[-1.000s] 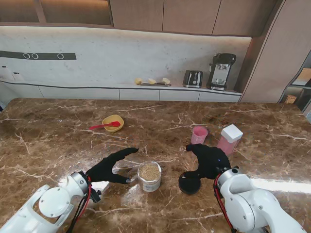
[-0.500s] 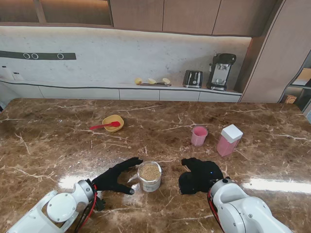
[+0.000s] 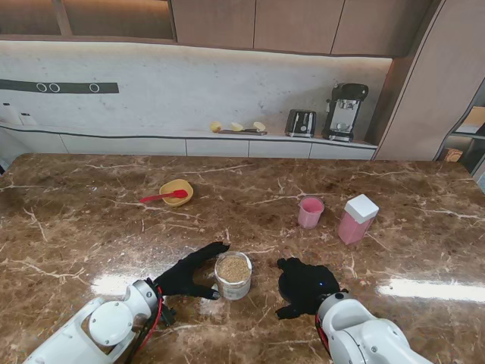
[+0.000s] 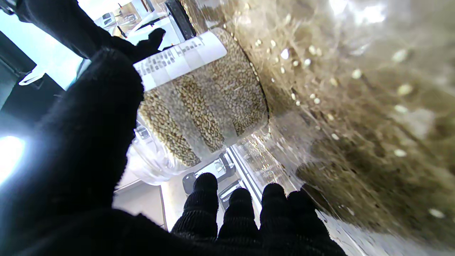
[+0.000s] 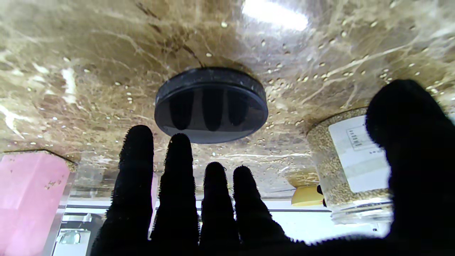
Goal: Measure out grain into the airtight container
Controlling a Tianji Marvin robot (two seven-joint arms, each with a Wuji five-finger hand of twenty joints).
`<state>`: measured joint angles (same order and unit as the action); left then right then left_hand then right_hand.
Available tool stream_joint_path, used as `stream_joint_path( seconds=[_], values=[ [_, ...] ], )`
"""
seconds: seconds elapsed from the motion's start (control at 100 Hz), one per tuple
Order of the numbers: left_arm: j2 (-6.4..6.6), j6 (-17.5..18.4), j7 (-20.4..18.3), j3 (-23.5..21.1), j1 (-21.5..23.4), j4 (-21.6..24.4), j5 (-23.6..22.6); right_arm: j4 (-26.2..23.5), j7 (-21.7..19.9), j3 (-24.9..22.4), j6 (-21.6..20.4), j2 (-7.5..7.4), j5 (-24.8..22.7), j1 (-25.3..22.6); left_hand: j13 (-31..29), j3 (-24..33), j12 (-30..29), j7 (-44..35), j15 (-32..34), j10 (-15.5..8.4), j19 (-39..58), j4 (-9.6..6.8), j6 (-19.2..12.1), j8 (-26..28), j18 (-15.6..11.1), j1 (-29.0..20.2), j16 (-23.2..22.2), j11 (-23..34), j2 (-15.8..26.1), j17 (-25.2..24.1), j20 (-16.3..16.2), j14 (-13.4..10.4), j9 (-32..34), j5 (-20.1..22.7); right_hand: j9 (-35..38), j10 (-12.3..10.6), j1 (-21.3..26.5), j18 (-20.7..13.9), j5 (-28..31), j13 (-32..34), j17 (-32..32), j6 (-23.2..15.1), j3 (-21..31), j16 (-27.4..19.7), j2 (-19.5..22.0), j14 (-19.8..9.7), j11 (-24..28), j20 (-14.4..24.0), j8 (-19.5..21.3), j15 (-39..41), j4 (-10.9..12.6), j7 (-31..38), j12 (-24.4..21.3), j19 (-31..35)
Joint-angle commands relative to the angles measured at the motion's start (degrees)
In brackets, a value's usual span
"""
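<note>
While the jar of grain (image 3: 233,276) stands open on the desk (image 3: 91,220) between both arms, my left robot hand (image 3: 186,274) has its fingers apart just beside it, holding nothing. The right robot hand (image 3: 301,284) hovers spread over the black lid (image 5: 211,104). I judge the next move is closing the left around the jar.

Open grain-filled jar (image 3: 233,276) upright, black lid (image 5: 211,105) flat beside it

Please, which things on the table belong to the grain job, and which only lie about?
Job: grain jar, black lid, left hand, right hand.
Lying about: yellow bowl with red spoon, pink cup, pink container.
</note>
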<state>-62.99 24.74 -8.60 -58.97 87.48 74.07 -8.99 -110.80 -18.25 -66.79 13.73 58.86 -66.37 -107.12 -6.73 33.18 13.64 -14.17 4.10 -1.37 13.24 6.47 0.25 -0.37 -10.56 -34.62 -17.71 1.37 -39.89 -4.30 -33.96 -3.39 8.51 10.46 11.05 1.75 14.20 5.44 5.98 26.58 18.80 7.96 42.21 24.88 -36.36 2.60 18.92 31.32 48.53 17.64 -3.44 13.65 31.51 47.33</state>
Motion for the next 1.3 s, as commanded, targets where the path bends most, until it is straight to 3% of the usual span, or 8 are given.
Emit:
stream_joint_path(
  seconds=[0.0, 0.11, 0.49, 0.7, 0.81, 0.88, 1.07, 1.29],
  values=[
    [-0.56, -1.01, -0.63, 1.15, -0.71, -1.36, -0.06, 0.95, -0.57, 0.22, 0.49, 0.04, 0.28, -0.43, 2.11, 1.29, -0.04, 17.37, -1.18, -0.9, 0.55, 1.34, 0.64, -0.74, 7.4, 3.67, 0.21, -1.31, -2.07, 1.0, -1.03, 0.63, -1.88, -2.8, -2.69, 1.68, -2.56, 0.43, -2.28, -2.56, -0.54, 0.66, -0.34, 1.74, -0.25, 0.65, -0.79, 1.72, 1.13, 0.48, 1.31, -1.89, 0.23, -0.71],
    [-1.02, -1.63, -0.22, 2.71, -2.14, -2.87, 0.66, 1.34, 0.34, 0.42, 0.76, 0.11, 0.22, -0.45, 2.41, 1.37, -0.33, 17.37, -1.12, -0.67, 0.39, 1.43, 0.65, -0.75, 7.64, 3.83, 0.16, -1.48, -2.28, 0.81, -1.33, 0.82, -1.91, -2.8, -2.82, 1.83, -2.49, 0.46, -1.19, -3.32, -0.99, 0.67, -0.49, 1.53, -0.19, 0.63, -2.48, 2.3, -0.53, 0.5, 1.27, -5.45, -0.5, -1.21],
    [-1.65, -1.63, -0.72, 7.73, -6.1, -7.29, 1.58, 3.62, 3.46, 2.06, 2.54, 0.28, -2.67, 0.25, 3.62, 0.99, -0.33, 17.36, -1.67, -0.68, -0.13, 1.48, -2.12, -0.75, 8.7, 3.91, 0.61, -1.17, -2.15, 0.69, -2.19, 0.79, -1.84, -2.75, -2.73, 1.8, -1.21, 0.46, -0.56, -3.14, -0.68, 0.42, -1.07, 1.54, -0.14, 0.27, -2.84, 2.65, -1.51, 1.06, 1.14, -7.35, 0.03, -1.36],
    [-1.67, -1.12, -1.68, 8.95, -6.87, -8.41, 2.52, 4.28, 3.9, 2.37, 3.47, 0.33, -2.55, 0.57, 4.07, 0.81, -0.45, 16.63, -1.64, -0.05, -0.94, 1.32, -4.66, -0.07, 10.35, 3.2, 0.27, -1.43, -2.38, 0.07, -2.67, 3.26, -1.97, -2.4, -2.41, 1.73, -0.8, 0.32, -0.51, -3.05, -0.88, 0.23, -1.46, 1.48, -0.13, 0.09, -2.13, 2.73, -0.72, 1.32, 1.24, -6.95, 0.36, -1.4],
    [-1.81, -0.73, -1.96, 9.6, -7.28, -9.28, 3.22, 4.56, 3.93, 2.6, 4.11, 0.34, -2.43, 0.8, 4.68, 0.97, -1.35, 15.41, -2.12, 0.61, -3.1, 1.3, -7.04, 5.92, 12.41, 2.74, -1.2, -1.49, -2.48, 0.01, -3.66, 6.71, -2.1, -2.35, -2.34, 1.6, -0.4, 0.25, -0.86, -2.85, -0.84, 0.23, -1.6, 1.4, -0.18, -0.05, -0.82, 2.82, 0.95, 1.6, 1.35, -5.81, 0.63, -1.32],
    [-1.96, -0.71, -2.28, 9.89, -7.52, -9.88, 4.06, 4.57, 3.71, 2.65, 4.27, 0.33, -2.46, 0.88, 4.8, 1.01, -2.05, 14.33, -2.56, 0.87, -4.6, 1.33, -8.11, 10.73, 13.22, 2.59, -0.61, -1.76, -2.5, 0.27, -2.24, 7.96, -2.13, -2.6, -2.26, 1.64, -0.29, 0.24, -0.91, -2.85, -0.84, 0.27, -1.62, 1.37, -0.2, -0.06, -0.62, 2.81, 1.27, 1.62, 1.35, -5.61, 0.59, -1.33],
    [-2.14, -0.77, -2.53, 10.03, -7.58, -10.44, 5.01, 4.62, 3.5, 2.77, 3.95, 0.28, -2.38, 1.02, 5.0, 0.83, -2.34, 9.73, -2.45, 1.22, -5.05, 1.17, -10.0, 25.36, 14.11, 2.03, 0.06, -1.66, -2.04, 0.27, 0.01, 8.97, -2.2, -3.2, -2.11, 1.46, -0.16, 0.08, -1.08, -2.63, -0.67, 0.03, -1.77, 1.42, -0.17, -0.36, 0.1, 2.89, 2.24, 1.96, 1.33, -4.98, 0.49, -1.15],
    [-2.32, -0.84, -1.87, 9.62, -7.21, -10.31, 5.08, 4.07, 4.3, 2.84, 2.98, 0.28, -3.57, 0.26, 4.84, 0.68, -2.12, 8.88, -2.17, 0.97, -4.79, 1.12, -9.7, 27.16, 14.46, 2.3, -0.33, -1.58, -1.34, 0.26, -0.11, 7.98, -2.14, -3.28, -2.0, 1.16, -0.15, -0.67, -1.12, -2.25, -0.27, -0.38, -1.8, 2.02, -0.19, -1.47, 1.24, 3.26, 3.4, 3.27, 1.36, -3.99, 0.44, -0.4]
  ],
)
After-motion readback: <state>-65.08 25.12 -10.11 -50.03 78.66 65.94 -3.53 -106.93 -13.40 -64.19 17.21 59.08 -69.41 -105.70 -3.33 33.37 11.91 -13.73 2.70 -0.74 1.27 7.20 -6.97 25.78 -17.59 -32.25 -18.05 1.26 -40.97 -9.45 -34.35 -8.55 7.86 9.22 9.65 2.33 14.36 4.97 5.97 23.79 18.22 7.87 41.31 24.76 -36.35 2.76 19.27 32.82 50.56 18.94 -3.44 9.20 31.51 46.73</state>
